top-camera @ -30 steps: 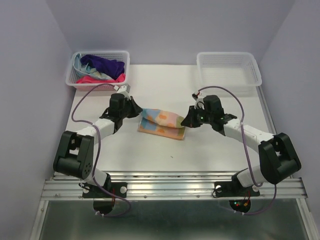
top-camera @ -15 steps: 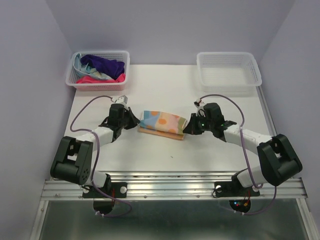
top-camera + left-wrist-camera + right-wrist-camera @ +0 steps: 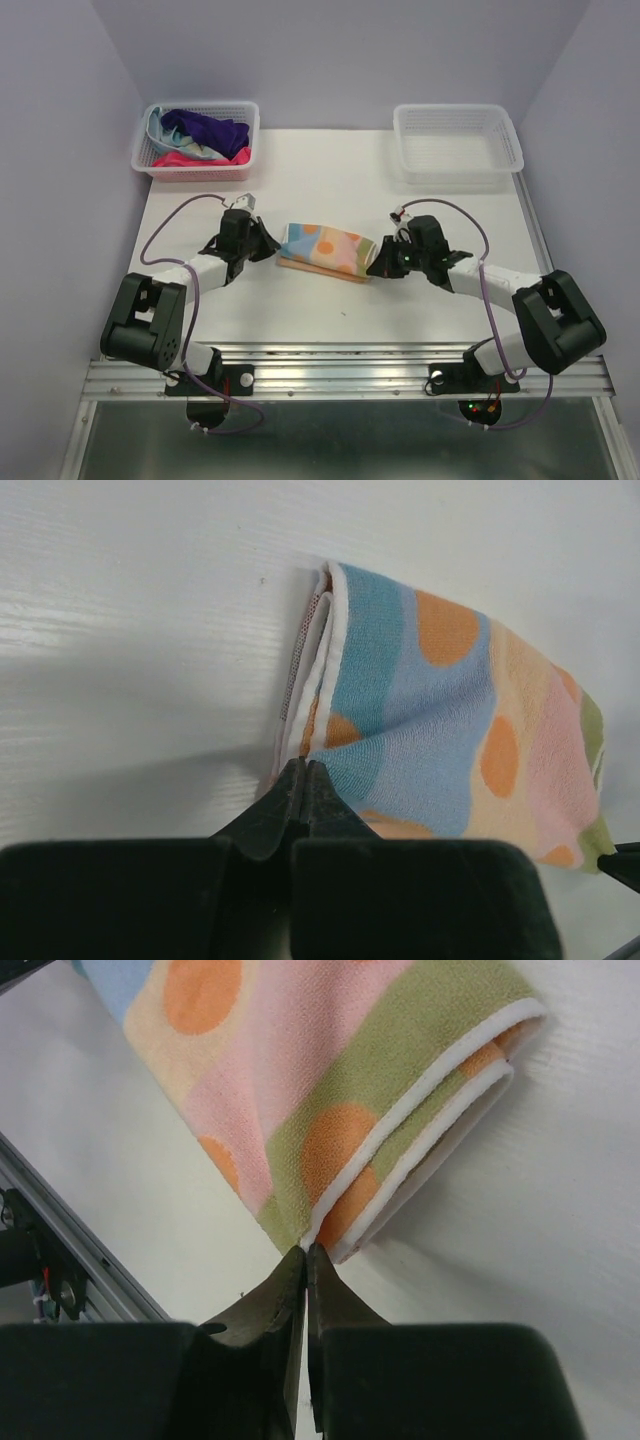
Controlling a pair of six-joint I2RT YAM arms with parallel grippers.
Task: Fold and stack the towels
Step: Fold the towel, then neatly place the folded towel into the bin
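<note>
Two ends of the spotted towel (image 3: 325, 246) sit pinched mid worktop (image 3: 330, 175), in the left gripper (image 3: 271, 247) and right gripper (image 3: 373, 265), apparently to square its fold.

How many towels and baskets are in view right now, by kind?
Towels on the table: 1, spotted towel
Towels in the left basket: 3 showing, purple towel, pink-red towel, light blue towel
Baskets: 2, left basket and right basket
Total: 6
</note>
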